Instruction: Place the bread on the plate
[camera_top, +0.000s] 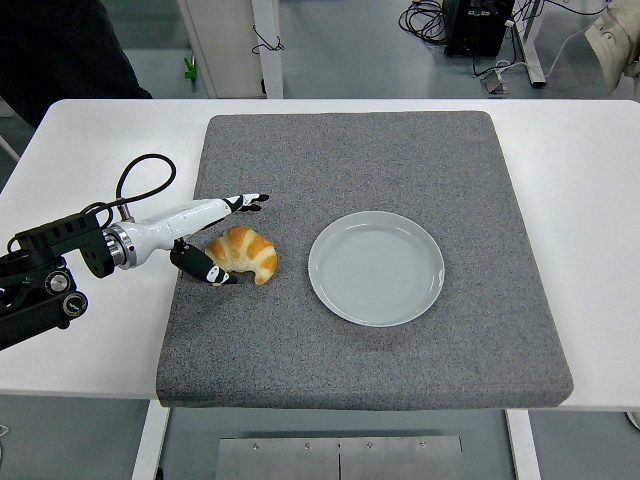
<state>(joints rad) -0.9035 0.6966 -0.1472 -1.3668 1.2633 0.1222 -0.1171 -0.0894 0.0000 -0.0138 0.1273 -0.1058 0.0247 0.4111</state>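
At left of centre we saw the left robot hand spread wide and holding nothing, fingers above and thumb below the bread's left end. The bread lay just right of it on the grey mat, long axis tilting down-right. Further right sat the plate.

**A robotics lab**

The white desk carries a grey foam mat laid out as a test surface. Behind it lies a bare grey floor with loose cables, a black equipment box and metal desk legs. A cabled robot arm reaches in.
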